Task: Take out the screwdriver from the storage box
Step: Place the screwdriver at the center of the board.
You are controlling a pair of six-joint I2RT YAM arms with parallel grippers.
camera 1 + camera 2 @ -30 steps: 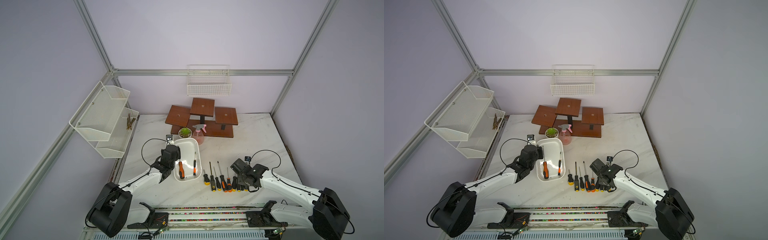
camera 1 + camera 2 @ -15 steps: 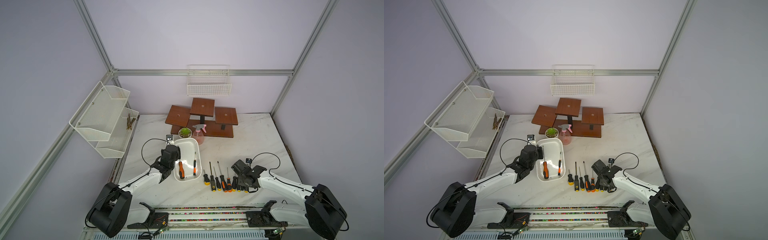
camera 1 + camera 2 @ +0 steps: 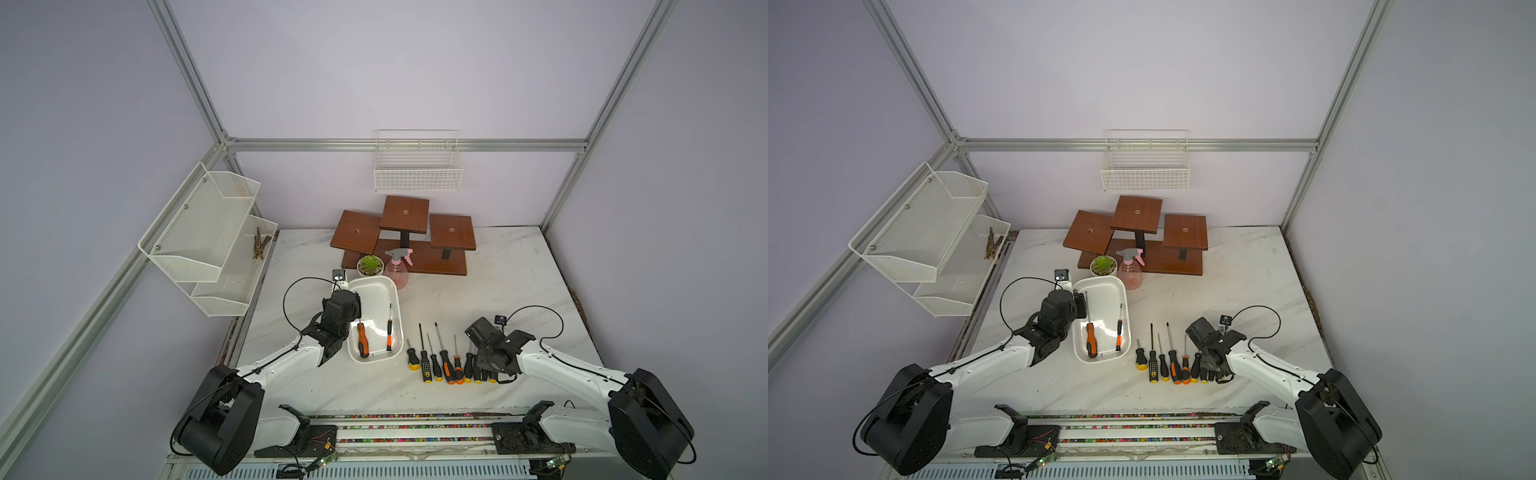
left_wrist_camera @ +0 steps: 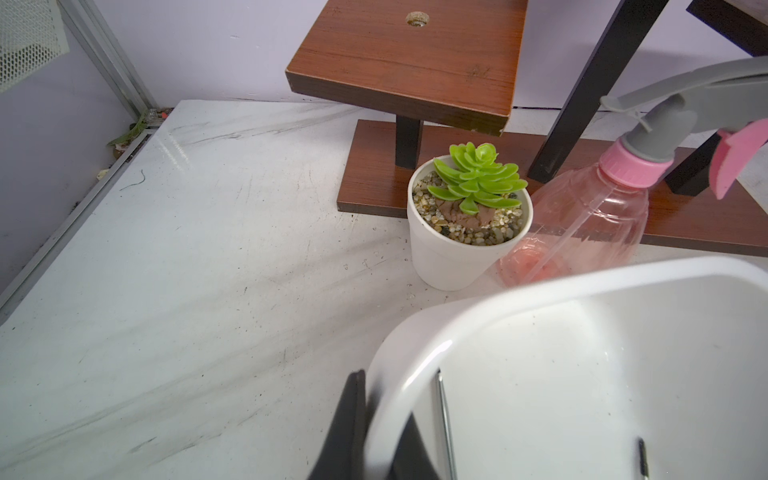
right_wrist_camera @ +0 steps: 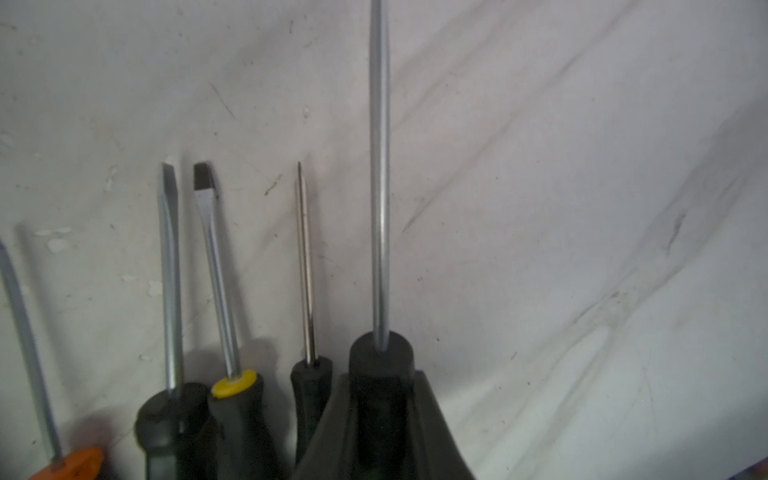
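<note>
The left claw (image 4: 380,428) clamps the storage box's (image 3: 376,286) nine-o'clock rim, seemingly to steady it. The right claw (image 5: 380,415) grips a black screwdriver (image 5: 380,208) at the row's (image 3: 446,365) three-o'clock end. An orange-handled screwdriver (image 3: 363,343) and a slim screwdriver (image 3: 389,332) lie inside the box.

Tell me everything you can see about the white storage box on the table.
The storage box is a white, glossy, plastic-looking shallow tub with rounded corners and a rolled rim. It sits flat on the marble table, its long side running away from the robot. Two tools lie inside: a thick orange-and-black screwdriver and a slim orange screwdriver. The left gripper is shut on its left rim, one finger each side. A succulent and a pink spray bottle stand just beyond its far end.
</note>
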